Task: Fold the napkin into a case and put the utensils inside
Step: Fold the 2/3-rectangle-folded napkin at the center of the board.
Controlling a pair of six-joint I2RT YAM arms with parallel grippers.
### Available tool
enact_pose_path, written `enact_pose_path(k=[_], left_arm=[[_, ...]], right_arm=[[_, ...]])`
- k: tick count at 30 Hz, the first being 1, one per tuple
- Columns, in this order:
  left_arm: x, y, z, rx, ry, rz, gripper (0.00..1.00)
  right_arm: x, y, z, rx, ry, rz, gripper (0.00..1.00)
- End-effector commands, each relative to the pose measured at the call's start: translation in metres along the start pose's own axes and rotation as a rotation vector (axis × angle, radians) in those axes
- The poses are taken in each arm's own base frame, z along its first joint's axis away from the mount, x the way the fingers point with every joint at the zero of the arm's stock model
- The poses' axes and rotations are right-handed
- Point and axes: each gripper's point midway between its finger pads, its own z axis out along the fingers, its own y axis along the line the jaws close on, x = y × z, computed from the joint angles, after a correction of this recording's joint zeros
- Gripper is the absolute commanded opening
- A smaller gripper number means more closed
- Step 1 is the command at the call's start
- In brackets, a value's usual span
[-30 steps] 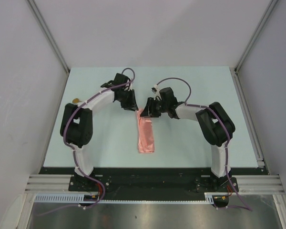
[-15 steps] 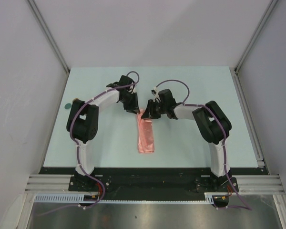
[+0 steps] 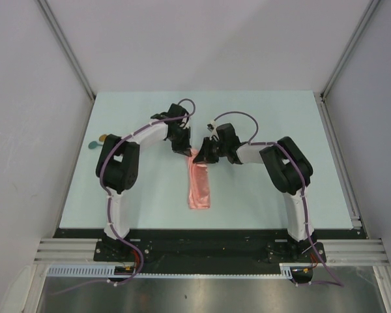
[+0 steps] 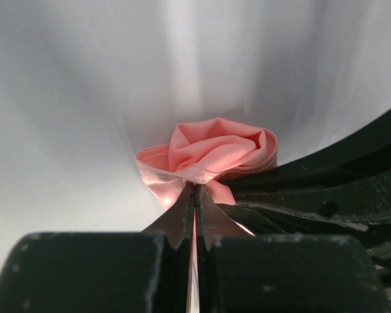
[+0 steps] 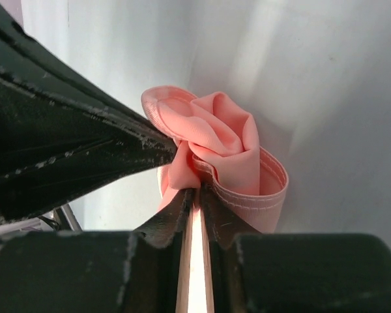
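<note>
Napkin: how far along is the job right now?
Done: napkin folded into a narrow strip. In hand: left pincer and right pincer both pinch its bunched far end. Left: remaining folds, then inserting the spoons, lying untouched at far left.

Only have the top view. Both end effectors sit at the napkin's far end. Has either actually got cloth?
Observer: Yes. In the left wrist view the left end effector is shut on a pinch of the napkin.
Operator: And the other?
Observer: Its own camera shows the right end effector shut on the napkin too.
Operator: Cloth flat past the tips?
Observer: No. In both wrist views it bunches into a crumpled knot just beyond the closed tips.
</note>
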Motion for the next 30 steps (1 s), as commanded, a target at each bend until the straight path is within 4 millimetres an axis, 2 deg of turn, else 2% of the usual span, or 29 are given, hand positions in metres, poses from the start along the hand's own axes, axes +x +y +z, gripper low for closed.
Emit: enact_pose_path(k=[1, 3, 4, 7, 11, 13, 16, 17, 19, 21, 22, 27, 30], left_arm=[[-0.012, -0.025, -0.016, 0.043, -0.07, 0.062, 0.0], [-0.005, -0.034, -0.018, 0.068, -0.069, 0.062, 0.0], [-0.002, -0.037, -0.019, 0.084, -0.067, 0.059, 0.0], [0.009, -0.046, -0.019, 0.127, -0.051, 0.039, 0.0], [0.019, -0.041, -0.007, 0.12, -0.013, -0.008, 0.0], [0.02, -0.041, -0.003, 0.127, 0.002, -0.016, 0.0], [0.019, -0.04, -0.005, 0.127, -0.012, -0.026, 0.0], [0.019, -0.04, -0.006, 0.132, -0.015, -0.028, 0.0], [0.018, -0.042, -0.007, 0.136, -0.018, -0.028, 0.0], [0.016, -0.041, -0.007, 0.136, -0.019, -0.028, 0.0], [0.015, -0.041, -0.006, 0.135, -0.016, -0.03, 0.0], [0.015, -0.038, -0.005, 0.13, -0.015, -0.031, 0.0], [0.016, -0.037, -0.006, 0.13, -0.016, -0.029, 0.0]], right_arm=[[-0.019, 0.011, 0.005, -0.054, -0.05, 0.003, 0.11], [-0.02, 0.014, 0.008, -0.077, -0.056, 0.035, 0.08], [-0.017, 0.009, 0.011, -0.078, -0.05, 0.066, 0.07], [-0.021, 0.016, 0.016, -0.143, -0.081, 0.155, 0.03], [-0.026, 0.015, 0.025, -0.246, -0.158, 0.27, 0.03], [-0.02, 0.015, 0.025, -0.27, -0.157, 0.285, 0.03], [-0.011, 0.004, 0.023, -0.226, -0.135, 0.277, 0.06], [-0.013, 0.007, 0.019, -0.228, -0.136, 0.266, 0.1], [-0.008, 0.0, 0.014, -0.191, -0.125, 0.246, 0.2], [-0.011, 0.005, 0.005, -0.181, -0.124, 0.212, 0.22], [-0.007, 0.002, 0.004, -0.157, -0.104, 0.216, 0.27], [-0.006, 0.014, -0.014, -0.139, -0.082, 0.158, 0.31], [0.002, 0.011, -0.021, -0.123, -0.069, 0.162, 0.34]])
